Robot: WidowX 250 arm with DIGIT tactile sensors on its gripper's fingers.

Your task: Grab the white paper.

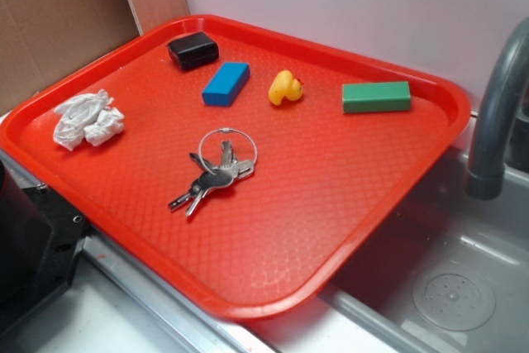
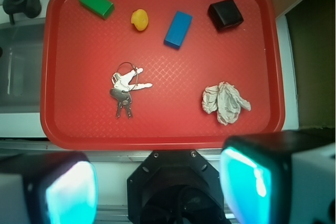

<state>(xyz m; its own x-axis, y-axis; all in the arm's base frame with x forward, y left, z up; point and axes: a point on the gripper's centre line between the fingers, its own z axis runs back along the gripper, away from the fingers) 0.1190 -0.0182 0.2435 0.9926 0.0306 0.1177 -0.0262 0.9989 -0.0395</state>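
Note:
The white paper (image 1: pixel 88 118) is a crumpled wad lying near the left edge of the red tray (image 1: pixel 273 287). In the wrist view the white paper (image 2: pixel 226 102) sits at the tray's lower right, close to the near rim (image 2: pixel 157 141). My gripper (image 2: pixel 157 184) hangs high above the robot's black base, short of the tray, with its two cyan-padded fingers (image 2: pixel 71 192) wide apart and nothing between them. The gripper itself does not show in the exterior view.
On the tray lie a bunch of keys (image 1: pixel 213 173), a blue block (image 1: pixel 226 83), a black box (image 1: pixel 193 50), a yellow duck (image 1: pixel 285 88) and a green block (image 1: pixel 376 97). A sink with a grey faucet (image 1: pixel 496 113) is to the right. Cardboard (image 1: pixel 58 22) stands behind.

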